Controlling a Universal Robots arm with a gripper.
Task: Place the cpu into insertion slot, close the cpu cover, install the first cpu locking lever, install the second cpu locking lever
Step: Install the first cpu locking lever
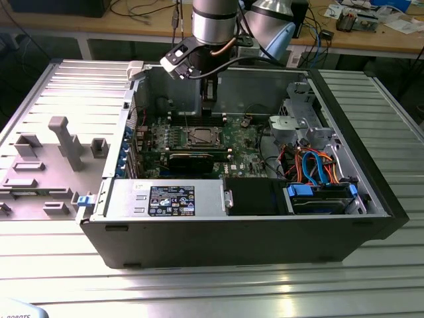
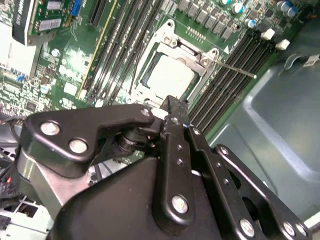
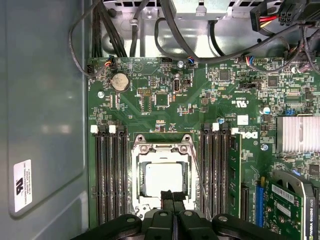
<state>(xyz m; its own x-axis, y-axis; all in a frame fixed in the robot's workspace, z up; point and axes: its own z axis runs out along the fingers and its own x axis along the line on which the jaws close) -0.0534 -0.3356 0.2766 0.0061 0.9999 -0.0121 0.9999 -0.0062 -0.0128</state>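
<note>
- The gripper (image 3: 173, 195) has its two black fingers pressed together, and I see nothing between them.
- In both wrist views its tip (image 2: 175, 104) stands over the edge of the cpu (image 3: 162, 177). I cannot tell if it touches the chip.
- In the exterior view the gripper (image 1: 209, 103) hangs inside the open case (image 1: 232, 238), just above the green board (image 1: 238, 142).
- The cpu (image 2: 170, 75) lies flat in the slot (image 3: 141, 176), with its silver face up.
- The cover (image 3: 161, 148) lies down around the cpu as a silver frame, and the chip shows through its window.
- In the second wrist view a thin lever (image 2: 232, 68) goes from a corner of the cover (image 2: 187, 52) out across the long black slots (image 2: 227, 90). Its end is free there.
- Long black slots (image 3: 112, 175) stand on both sides of the cpu.
- A round silver battery (image 3: 119, 81) sits on the board (image 3: 165, 100), well apart from the slot.
- Orange and blue cables (image 1: 311, 165) lie in the case toward the exterior view's right.
- The case stands on a ribbed metal table (image 1: 212, 291).
</note>
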